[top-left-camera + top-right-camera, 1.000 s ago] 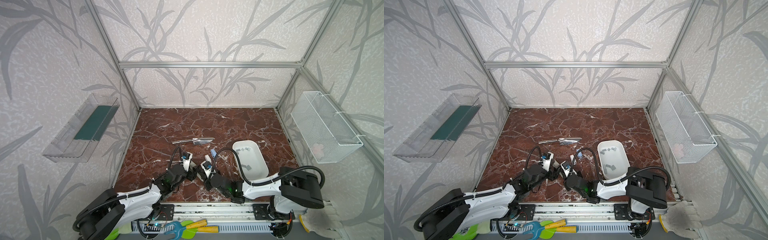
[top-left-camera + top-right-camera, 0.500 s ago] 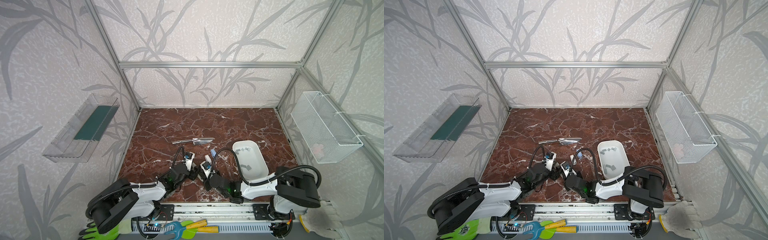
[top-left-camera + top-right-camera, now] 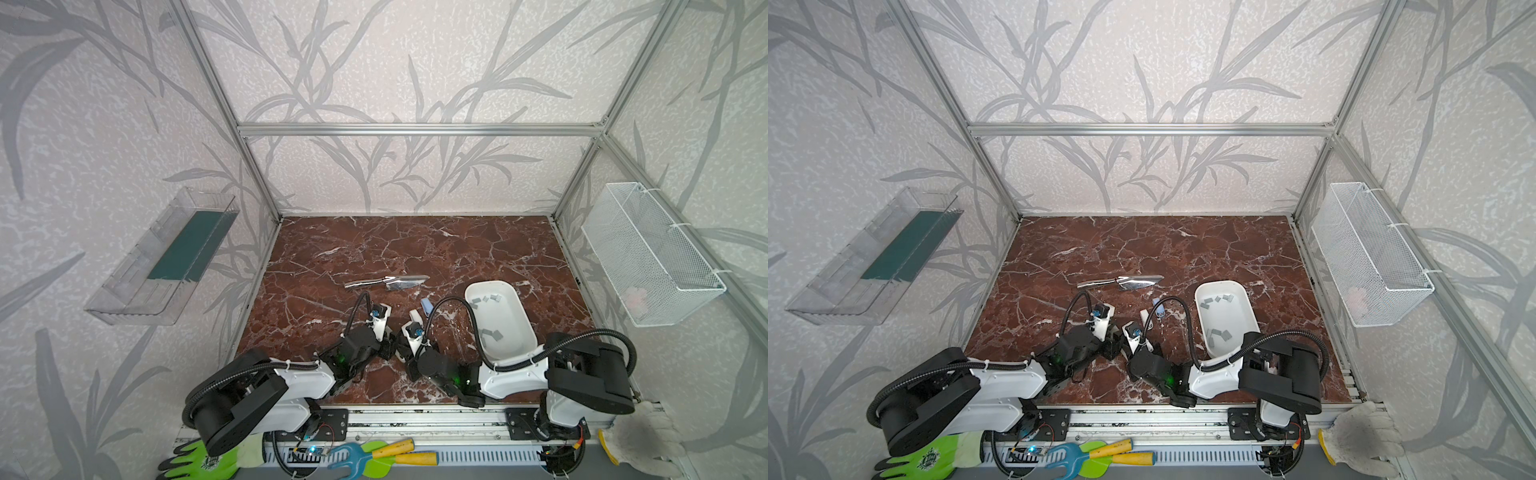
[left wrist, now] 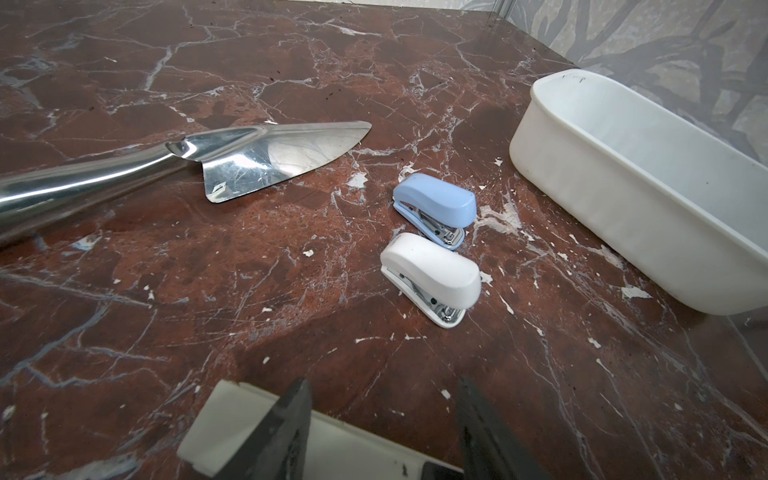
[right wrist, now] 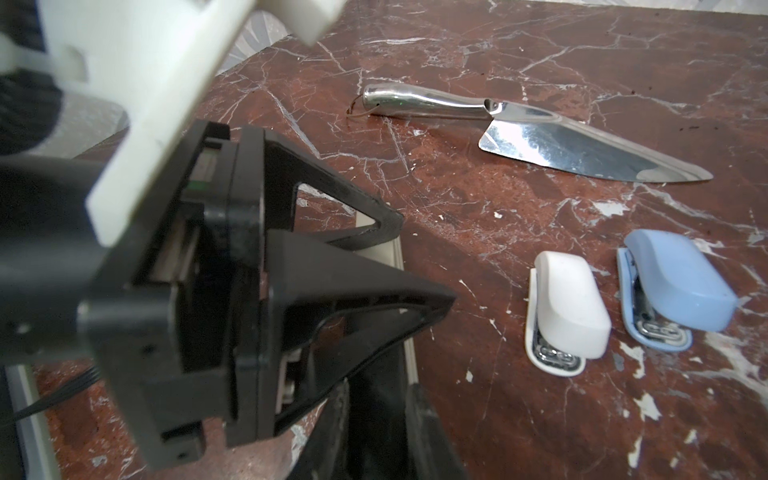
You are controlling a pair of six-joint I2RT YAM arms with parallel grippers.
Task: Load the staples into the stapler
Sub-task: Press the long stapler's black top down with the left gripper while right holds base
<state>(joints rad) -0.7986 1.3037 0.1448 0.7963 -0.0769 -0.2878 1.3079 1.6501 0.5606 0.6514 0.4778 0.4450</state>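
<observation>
Both top views: the two arms are tucked in low at the front, with the left hand and right hand nearly tip to tip. The staples I can see sit in the white tub off to the right. I can't spot any on the surface.

Left wrist view: the left hand's jaws stand roughly half apart, with a flat white piece under or between them. Can't tell if it's pinched. The white stapler and blue stapler lie shut, side by side, near the tub.

Right wrist view: the right hand shows only a narrow slit, and it's too dark to say if anything's in it.

My take: pin one stapler's base with one hand and flip its lid fully open. Then bring in a single strip by its long edges, level, legs down.
</observation>
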